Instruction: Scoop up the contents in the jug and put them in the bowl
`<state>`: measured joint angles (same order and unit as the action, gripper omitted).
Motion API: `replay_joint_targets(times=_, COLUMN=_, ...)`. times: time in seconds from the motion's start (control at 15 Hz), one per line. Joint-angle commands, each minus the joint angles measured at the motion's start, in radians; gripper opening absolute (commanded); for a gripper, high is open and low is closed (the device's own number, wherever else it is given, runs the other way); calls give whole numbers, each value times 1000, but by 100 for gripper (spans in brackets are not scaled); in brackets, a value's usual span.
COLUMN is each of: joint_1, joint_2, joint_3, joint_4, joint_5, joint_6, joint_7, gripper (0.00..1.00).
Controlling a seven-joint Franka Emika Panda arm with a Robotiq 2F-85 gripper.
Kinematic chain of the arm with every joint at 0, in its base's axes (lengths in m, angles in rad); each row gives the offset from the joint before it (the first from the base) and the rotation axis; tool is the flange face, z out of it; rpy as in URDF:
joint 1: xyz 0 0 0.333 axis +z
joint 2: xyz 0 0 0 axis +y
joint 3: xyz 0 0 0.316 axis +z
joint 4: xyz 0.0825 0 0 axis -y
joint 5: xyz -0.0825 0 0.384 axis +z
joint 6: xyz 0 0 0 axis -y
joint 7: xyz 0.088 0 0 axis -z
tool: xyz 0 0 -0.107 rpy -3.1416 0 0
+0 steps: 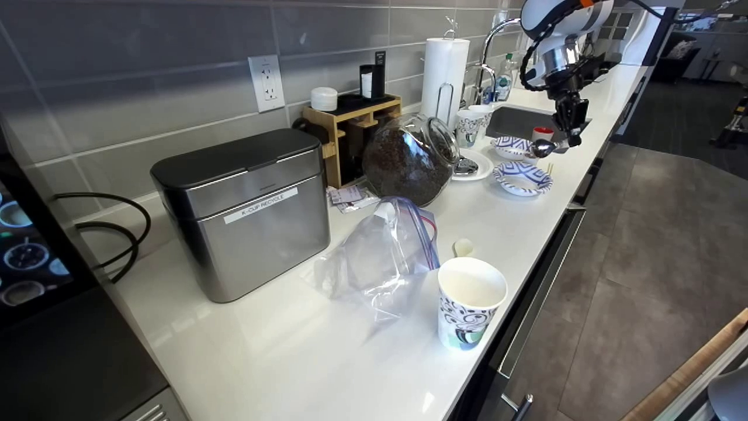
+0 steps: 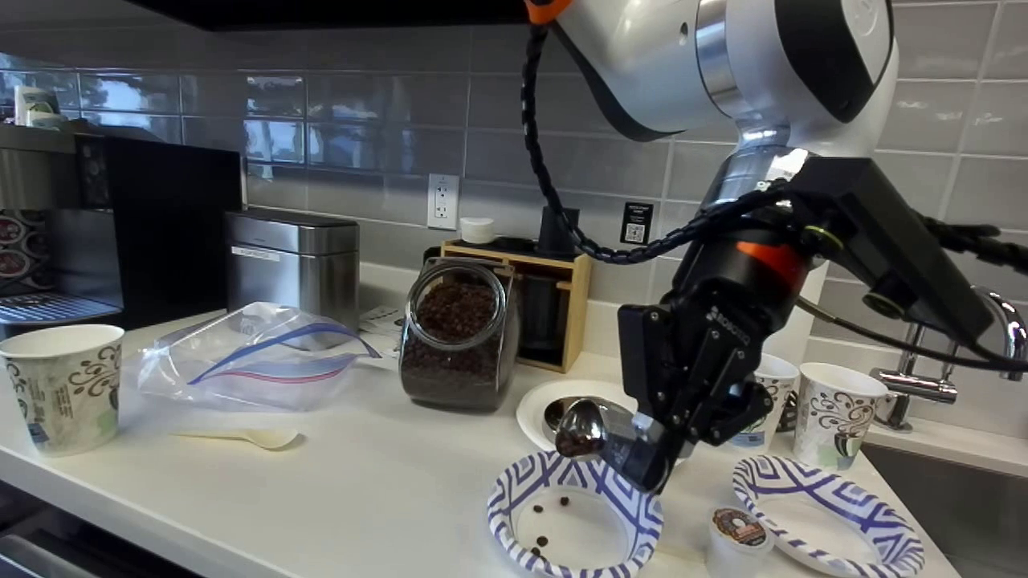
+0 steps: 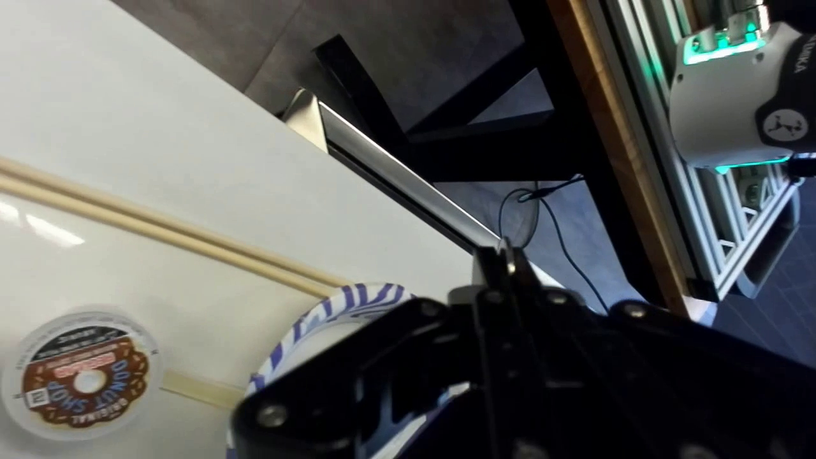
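The jug is a clear glass jar (image 1: 406, 158) filled with dark brown beans; it also shows in an exterior view (image 2: 458, 361), its round mouth facing sideways and up. My gripper (image 2: 654, 461) is shut on the handle of a shiny metal scoop (image 2: 581, 428). Its fingertips (image 3: 500, 258) close on a thin metal edge in the wrist view. Dark brown spots show in the scoop; I cannot tell beans from reflections. The scoop (image 1: 542, 148) is above the near rim area of a white paper bowl with blue pattern (image 2: 590, 530), also visible here (image 1: 522, 180). A few beans lie in that bowl.
A second patterned bowl (image 2: 831, 522) and a coffee pod (image 2: 739, 538) stand beside it. A white plate (image 2: 530, 401) holds a shiny round thing. Chopsticks (image 3: 166, 229) lie near the bowl. Plastic bag (image 1: 385, 257), paper cup (image 1: 470, 304) and pale spoon (image 1: 463, 247) are farther along the counter.
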<state>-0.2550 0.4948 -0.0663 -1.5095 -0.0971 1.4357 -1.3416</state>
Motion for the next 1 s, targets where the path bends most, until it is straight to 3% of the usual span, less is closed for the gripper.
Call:
replay_joint_targets(times=0.0, joint_1=25, joint_2=-61, joint_3=-6, joint_4=-88, joint_5=-65, joint_6=117, joint_7=34, gripper=1)
replay_joint_targets(times=0.47, joint_1=66, joint_2=-137, joint_3=-3, joint_4=-196, joint_5=-136, joint_6=264, joint_7=108, gripper=1)
replay_joint_targets(times=0.93, joint_1=106, joint_2=-242, joint_3=-5, joint_4=-365, joint_5=-218, joint_6=425, joint_7=268, gripper=1)
